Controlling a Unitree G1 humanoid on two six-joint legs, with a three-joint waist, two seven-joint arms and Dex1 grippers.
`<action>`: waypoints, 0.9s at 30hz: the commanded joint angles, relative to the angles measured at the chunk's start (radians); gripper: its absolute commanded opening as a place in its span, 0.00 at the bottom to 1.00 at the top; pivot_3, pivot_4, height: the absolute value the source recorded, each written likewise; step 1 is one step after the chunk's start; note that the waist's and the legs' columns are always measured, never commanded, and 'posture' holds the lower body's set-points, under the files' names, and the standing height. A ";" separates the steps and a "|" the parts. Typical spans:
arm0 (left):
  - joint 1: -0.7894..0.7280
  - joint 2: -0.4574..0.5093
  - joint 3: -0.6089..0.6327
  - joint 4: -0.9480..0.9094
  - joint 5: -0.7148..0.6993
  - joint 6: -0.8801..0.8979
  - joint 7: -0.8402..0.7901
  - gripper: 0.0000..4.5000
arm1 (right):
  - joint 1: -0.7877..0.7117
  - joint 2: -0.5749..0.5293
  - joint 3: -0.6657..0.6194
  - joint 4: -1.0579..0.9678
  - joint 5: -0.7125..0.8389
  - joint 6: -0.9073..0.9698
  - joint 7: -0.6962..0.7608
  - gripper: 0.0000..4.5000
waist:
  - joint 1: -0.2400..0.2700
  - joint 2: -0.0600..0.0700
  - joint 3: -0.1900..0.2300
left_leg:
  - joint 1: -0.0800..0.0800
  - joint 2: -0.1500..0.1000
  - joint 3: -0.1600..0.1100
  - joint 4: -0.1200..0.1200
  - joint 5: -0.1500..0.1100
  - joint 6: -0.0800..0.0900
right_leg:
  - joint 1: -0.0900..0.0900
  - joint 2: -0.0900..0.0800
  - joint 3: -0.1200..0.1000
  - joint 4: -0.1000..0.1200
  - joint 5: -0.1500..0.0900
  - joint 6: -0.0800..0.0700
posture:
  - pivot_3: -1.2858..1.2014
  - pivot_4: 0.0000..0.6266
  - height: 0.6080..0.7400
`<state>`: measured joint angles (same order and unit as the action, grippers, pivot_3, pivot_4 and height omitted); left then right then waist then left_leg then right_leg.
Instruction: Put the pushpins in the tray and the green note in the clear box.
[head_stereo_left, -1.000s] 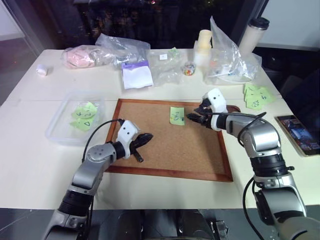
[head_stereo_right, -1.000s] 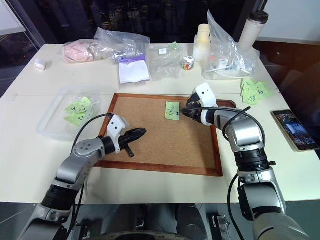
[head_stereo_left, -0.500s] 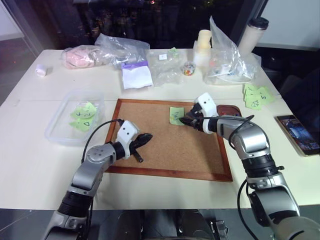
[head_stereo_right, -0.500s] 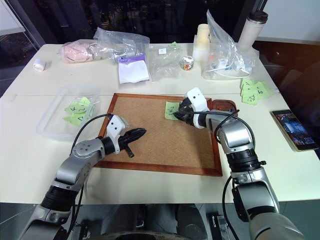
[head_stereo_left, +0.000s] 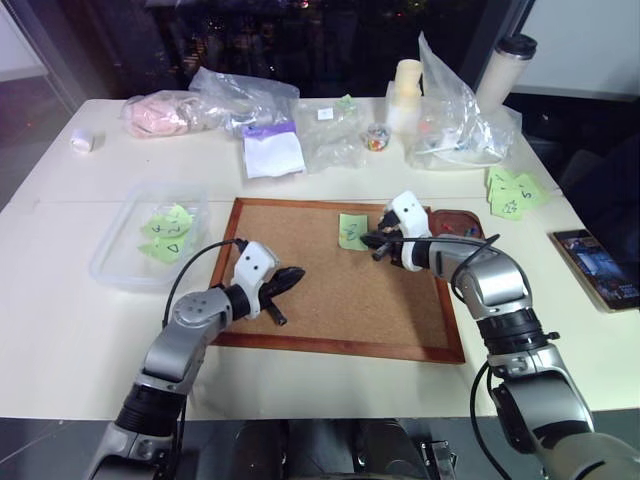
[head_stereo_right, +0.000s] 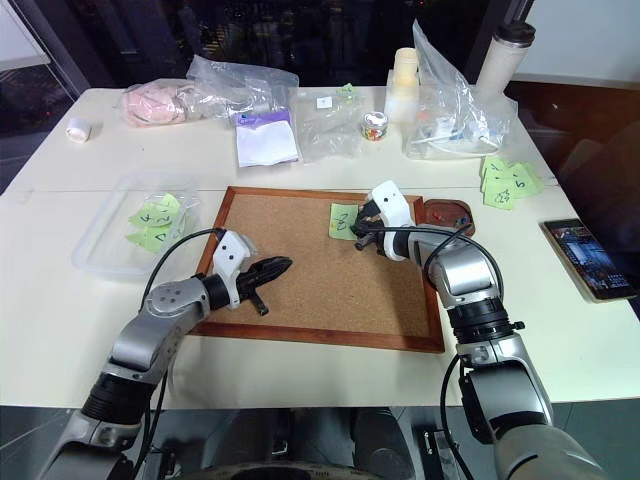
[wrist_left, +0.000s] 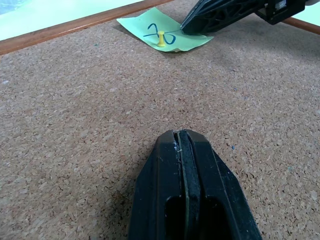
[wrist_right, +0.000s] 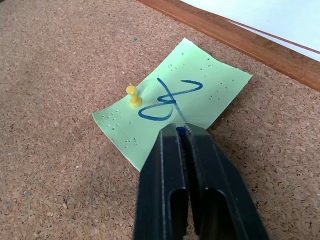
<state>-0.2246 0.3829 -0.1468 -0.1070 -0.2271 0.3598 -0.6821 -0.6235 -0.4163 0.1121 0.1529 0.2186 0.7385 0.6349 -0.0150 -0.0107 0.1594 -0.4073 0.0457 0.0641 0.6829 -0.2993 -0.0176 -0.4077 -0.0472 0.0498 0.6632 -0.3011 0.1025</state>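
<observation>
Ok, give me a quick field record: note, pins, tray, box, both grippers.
green note: on the cork board, held by one yellow pushpin
tray: past the board's right edge, small bits inside, too small to name
clear box: left of the board, other green notes inside
right gripper: shut, tips at the note's edge; blue pin head between tips
left gripper: shut, empty, over bare cork

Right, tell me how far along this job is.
Done: nothing certain; what the tray holds is too small to tell.
In hand: the right end effector, shut, sits at the green note's edge. The left end effector is shut and empty.
Left: a yellow pushpin pins the note to the cork board; the pin goes to the tray, the note to the clear box.
</observation>
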 joint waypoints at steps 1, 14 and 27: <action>0.025 0.001 -0.019 0.004 0.012 0.011 -0.001 0.00 | 0.003 -0.029 -0.027 -0.059 0.002 0.009 -0.001 0.00 | 0.001 0.000 0.000 | 0.000 0.000 0.000 0.000 0.000 0.000 | 0.000 0.000 0.000 0.000 0.000 0.000 | 0.52 0.24 1.00; 0.034 0.008 -0.044 0.028 0.022 0.005 -0.012 0.00 | -0.076 -0.069 -0.189 -0.037 0.062 0.068 -0.080 0.00 | 0.003 0.000 0.000 | -0.001 0.000 0.000 0.000 0.000 0.000 | -0.001 -0.001 0.000 0.000 0.000 0.000 | 0.52 0.24 1.00; 0.030 0.009 -0.051 0.042 0.020 -0.004 -0.017 0.00 | -0.071 -0.142 -0.298 0.029 0.099 0.059 -0.115 0.00 | -0.005 0.002 -0.001 | 0.003 0.000 0.000 -0.001 0.000 0.000 | 0.003 0.001 0.001 0.000 0.000 0.000 | 0.52 0.24 1.00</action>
<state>-0.2151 0.3894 -0.1758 -0.1025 -0.2271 0.3355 -0.6955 -0.6775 -0.5598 -0.1776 0.2199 0.3005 0.8053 0.5167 -0.0199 -0.0083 0.1583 -0.4040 0.0457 0.0645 0.6817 -0.2994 -0.0173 -0.4051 -0.0459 0.0505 0.6635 -0.3011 0.1023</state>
